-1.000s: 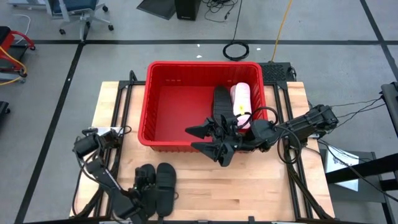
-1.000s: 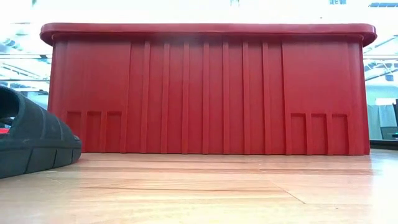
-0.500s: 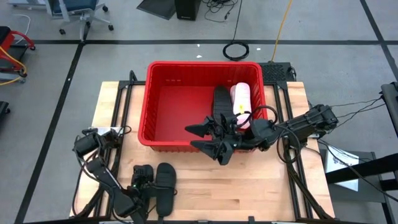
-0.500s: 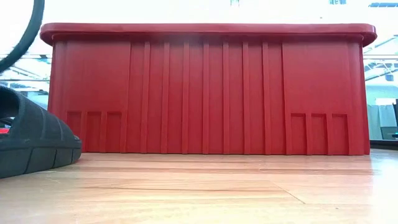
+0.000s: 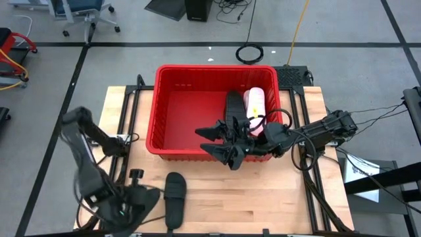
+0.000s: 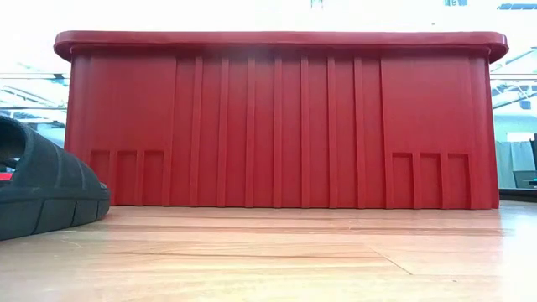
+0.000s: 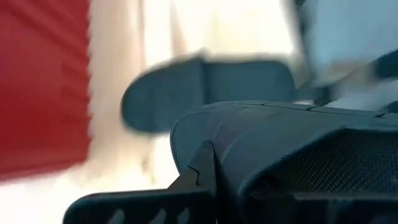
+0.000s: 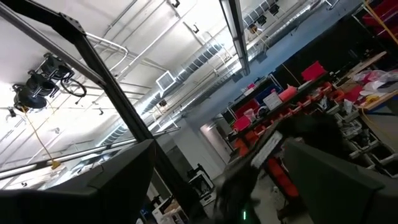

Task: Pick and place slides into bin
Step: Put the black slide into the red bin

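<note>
The red bin (image 5: 158, 105) stands at the table's far middle. Inside it, on its right side, lie one black slide (image 5: 233, 106) and one pale pink slide (image 5: 256, 102). My right gripper (image 5: 217, 143) is open and empty over the bin's near wall. My left gripper (image 5: 131, 201) is raised over the table's near left and is shut on a black slide (image 7: 286, 149). Another black slide (image 5: 174, 197) lies flat on its sole on the table beside it, also showing in the low view (image 6: 42, 189). No other slides show. My left gripper holds the black slide, whose curved body (image 7: 249, 134) fills the left wrist view just over one finger (image 7: 137, 208). The slide is lifted clear of the table. Blur and the arm itself hide which part the fingers are on.
The bin's tall near wall (image 6: 277, 117) rises between the near table and the bin's inside. Bare wood lies on the table's near middle and right (image 5: 263, 197). Cables and frame rails run along both table sides.
My left gripper has taken one of the two black slides near the table's front left and risen with it, lifting it clear; the arm has swung up and toward the left edge. The other black slide has stayed where it was.
</note>
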You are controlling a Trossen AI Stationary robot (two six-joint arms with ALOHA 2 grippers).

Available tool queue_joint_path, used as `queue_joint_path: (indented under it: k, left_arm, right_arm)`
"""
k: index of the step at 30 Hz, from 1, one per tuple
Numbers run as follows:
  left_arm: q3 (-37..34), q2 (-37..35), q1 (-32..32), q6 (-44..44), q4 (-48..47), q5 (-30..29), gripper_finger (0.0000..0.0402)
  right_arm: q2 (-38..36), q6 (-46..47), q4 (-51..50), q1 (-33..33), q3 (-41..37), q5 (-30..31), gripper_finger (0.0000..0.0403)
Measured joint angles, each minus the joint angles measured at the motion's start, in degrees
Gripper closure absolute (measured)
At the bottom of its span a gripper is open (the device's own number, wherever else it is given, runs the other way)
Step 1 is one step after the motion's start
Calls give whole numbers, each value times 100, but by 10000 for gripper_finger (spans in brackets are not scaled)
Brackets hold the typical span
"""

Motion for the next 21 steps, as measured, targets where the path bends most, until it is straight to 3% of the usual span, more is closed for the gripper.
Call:
queue_joint_path:
  k: [7, 15, 21]
  left_arm:
    - [2, -1207, 123, 1090, 2041, -578, 401]
    - [6, -1998, 369, 4188, 5406, -1404, 401]
    - [8, -2634, 725, 5650, 6262, -2309, 401]
  right_arm:
    - [-2, -141, 625, -69, 0, 2, 55]
    - [-4, -930, 1872, -135, 0, 2, 55]
    - [-4, -1693, 2633, -140, 0, 5, 55]
